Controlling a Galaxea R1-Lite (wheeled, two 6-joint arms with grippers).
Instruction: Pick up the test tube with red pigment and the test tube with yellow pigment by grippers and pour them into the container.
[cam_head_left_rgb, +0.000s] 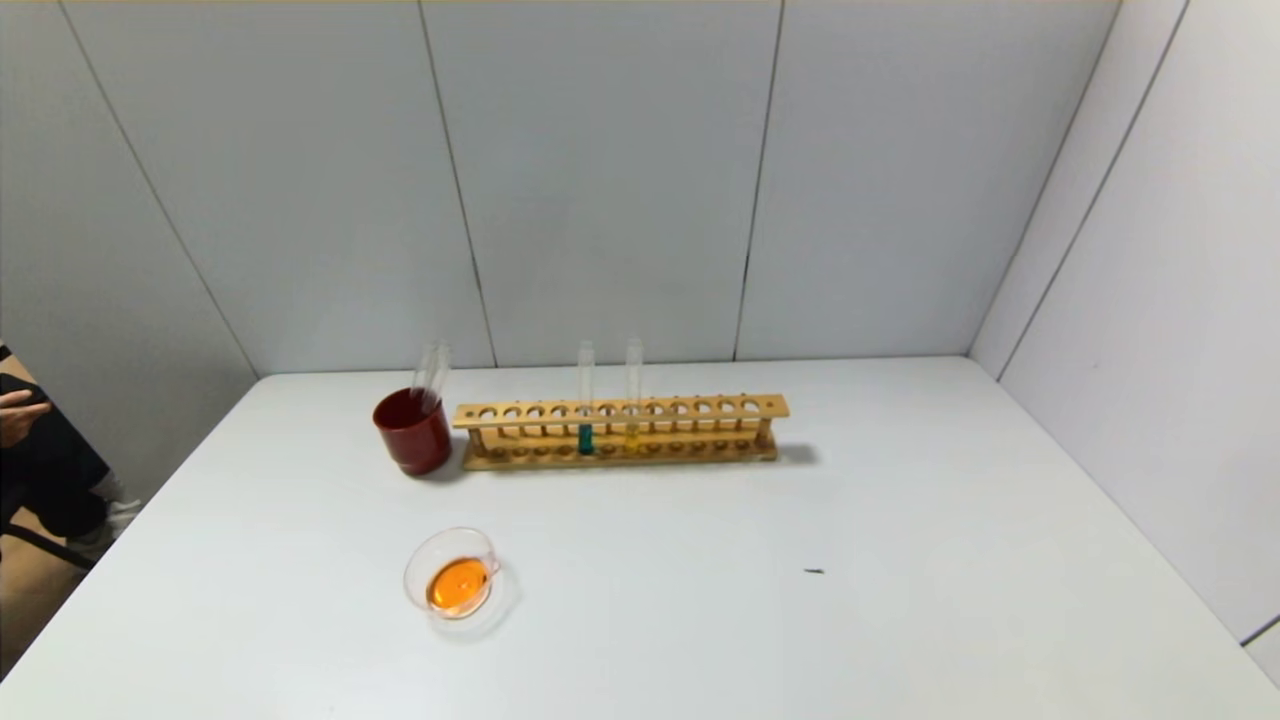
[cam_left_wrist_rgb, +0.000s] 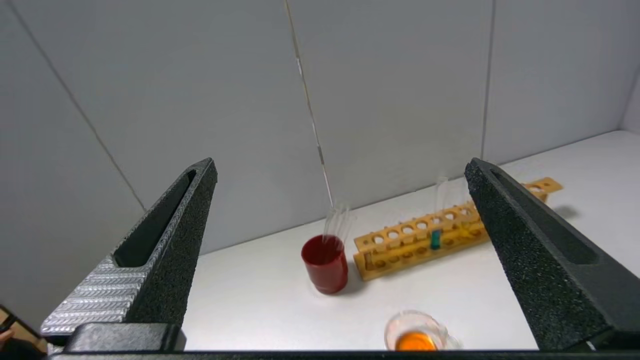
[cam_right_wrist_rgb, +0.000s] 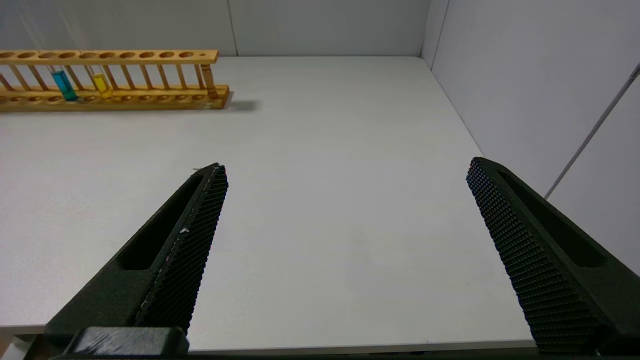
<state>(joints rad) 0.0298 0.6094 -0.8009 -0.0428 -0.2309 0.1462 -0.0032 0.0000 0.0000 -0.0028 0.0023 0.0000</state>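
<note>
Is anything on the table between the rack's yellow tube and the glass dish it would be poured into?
Nothing visible. The yellow tube stands in the wooden rack beside the teal tube; the table is bare from there to the glass dish. The red cup sits off that line.

A long wooden rack (cam_head_left_rgb: 620, 432) with a row of round holes along its top stands near the back of the white table (cam_head_left_rgb: 900, 560), parallel to the grey panelled wall (cam_head_left_rgb: 600, 180). A tube of teal liquid (cam_head_left_rgb: 586, 412) stands upright in one of its middle holes. Just beside the rack's left end sits a dark red cup (cam_head_left_rgb: 413, 431). A small dark speck (cam_head_left_rgb: 814, 571) lies on the table, well apart from the rack. At the far left edge, part of a seated person (cam_head_left_rgb: 30, 450) shows.
</note>
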